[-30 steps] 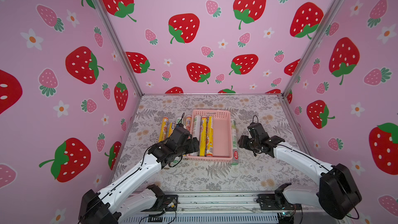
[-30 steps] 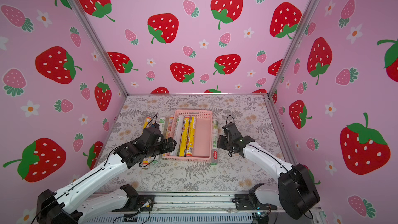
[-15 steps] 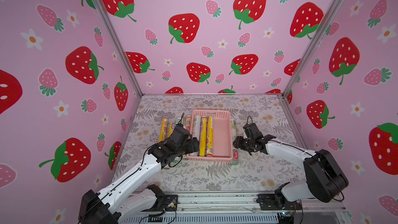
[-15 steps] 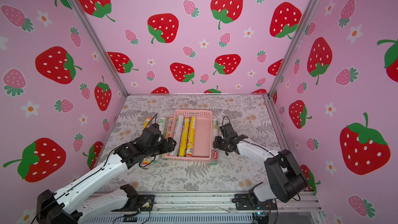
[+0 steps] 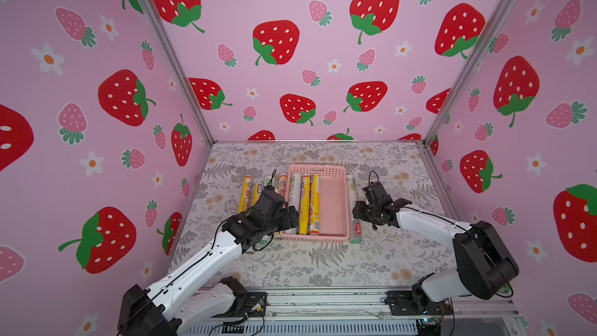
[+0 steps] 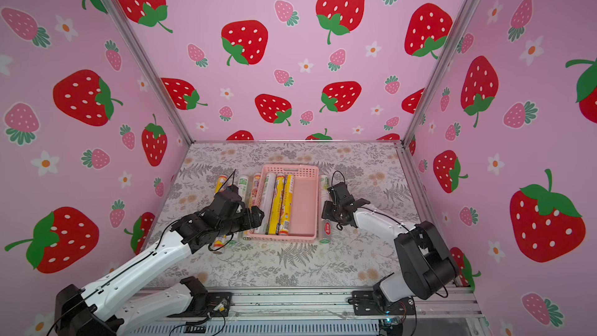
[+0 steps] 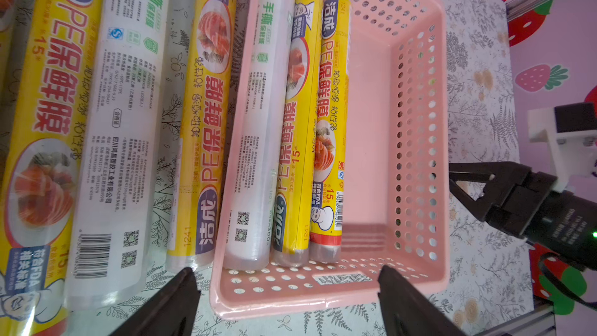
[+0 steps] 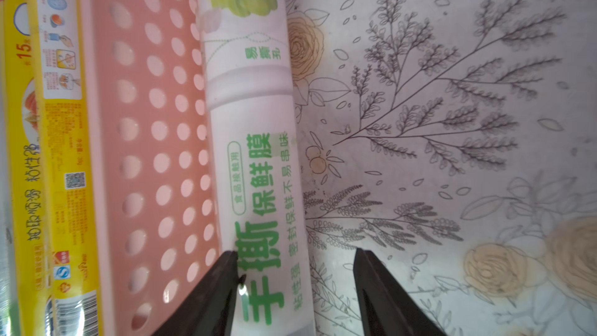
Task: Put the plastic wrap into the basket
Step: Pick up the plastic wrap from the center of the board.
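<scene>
Strawberry walls ring the table (image 5: 371,253); in a top view the basket (image 5: 318,167) holds three rolls (image 5: 305,202). Right wrist: my right pincer (image 8: 294,252), half-open, straddles the plastic wrap roll (image 8: 258,172) tight against the basket; I'd centre before closing. Left wrist: left pincer (image 7: 286,269) wide, empty. Roll's ends are cut off.

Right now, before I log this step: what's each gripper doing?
Left gripper: open, empty, by the basket's near end.
Right gripper: open, straddling the white roll beside the basket, not clamped.
</scene>
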Tool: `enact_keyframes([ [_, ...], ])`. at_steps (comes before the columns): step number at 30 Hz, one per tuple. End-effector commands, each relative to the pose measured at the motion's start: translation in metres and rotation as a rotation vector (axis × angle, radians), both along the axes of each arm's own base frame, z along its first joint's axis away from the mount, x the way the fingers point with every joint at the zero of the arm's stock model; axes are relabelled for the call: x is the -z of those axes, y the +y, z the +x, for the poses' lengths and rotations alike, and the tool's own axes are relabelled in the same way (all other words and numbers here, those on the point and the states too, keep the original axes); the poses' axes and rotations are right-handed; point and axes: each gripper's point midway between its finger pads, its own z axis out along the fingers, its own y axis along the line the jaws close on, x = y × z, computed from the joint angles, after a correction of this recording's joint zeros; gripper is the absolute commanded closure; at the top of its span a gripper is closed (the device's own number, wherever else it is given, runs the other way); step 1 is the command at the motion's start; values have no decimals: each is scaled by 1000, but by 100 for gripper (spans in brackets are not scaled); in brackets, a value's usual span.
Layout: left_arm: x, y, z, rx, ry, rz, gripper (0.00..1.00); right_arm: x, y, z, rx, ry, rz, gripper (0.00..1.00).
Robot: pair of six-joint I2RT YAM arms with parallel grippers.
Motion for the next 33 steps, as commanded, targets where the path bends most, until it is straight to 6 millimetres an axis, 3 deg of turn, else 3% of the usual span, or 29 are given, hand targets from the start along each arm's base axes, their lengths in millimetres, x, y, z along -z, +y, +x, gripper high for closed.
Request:
enact_keyframes([
  [1, -6, 8, 0, -4, -14, 37, 8, 1, -24, -11, 24, 20, -100, 39],
  [9, -9, 14, 2, -11, -26, 80, 8, -13, 5, 2, -105, -5, 28, 31],
  [21, -11, 10, 4, -2, -31, 67, 8, 11, -8, 20, -75, 56, -95, 33],
  [27, -10, 15, 4, -11, -33, 79, 8, 25, -24, 20, -17, 104, -181, 33],
  [33, -5, 13, 6, -6, -19, 84, 8, 41, -22, 15, -11, 142, -171, 37],
])
